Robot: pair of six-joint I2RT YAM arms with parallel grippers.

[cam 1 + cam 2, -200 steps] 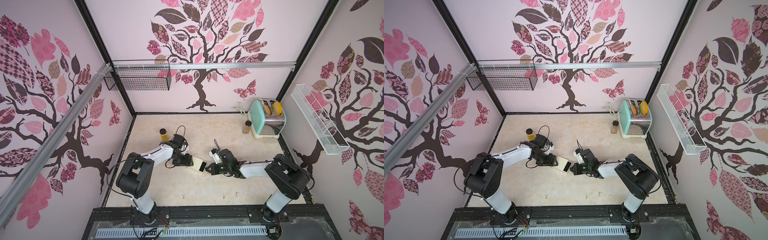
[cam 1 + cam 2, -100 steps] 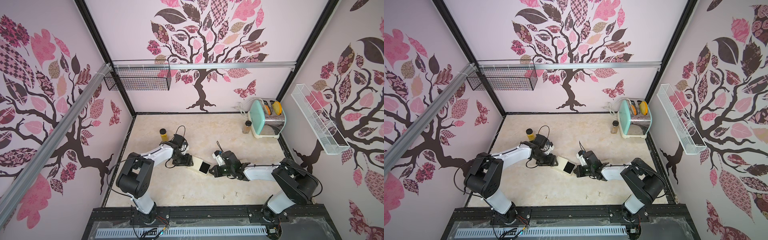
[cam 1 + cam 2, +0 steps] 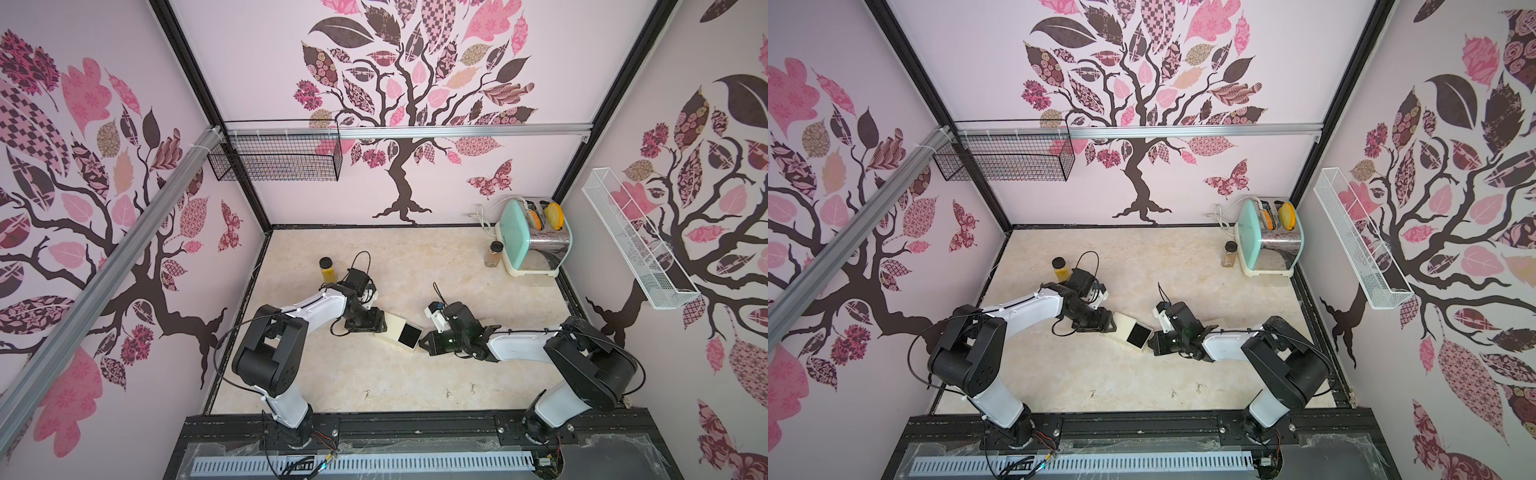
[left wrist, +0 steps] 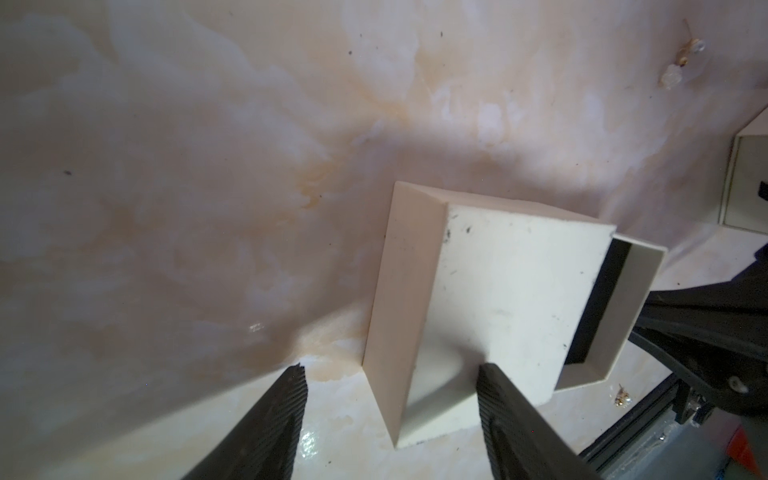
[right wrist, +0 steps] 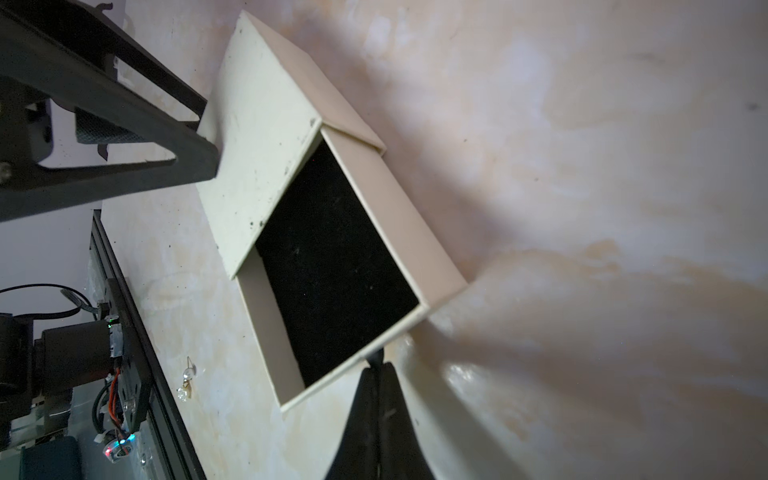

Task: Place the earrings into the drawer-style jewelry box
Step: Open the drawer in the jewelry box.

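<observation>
Left tool (image 4: 391,367) spread, finger (image 4: 519,424) on jewelry box (image 4: 498,282), right tool (image 5: 376,368) closed at open drawer (image 5: 397,220)

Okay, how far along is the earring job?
Done: the cream jewelry box's black-lined drawer is pulled open and empty. In hand: the open left gripper rests on the box's sleeve; the shut right gripper sits at the drawer front. Left: three tiny silvery earrings lie near the table's front edge, untouched.
</observation>
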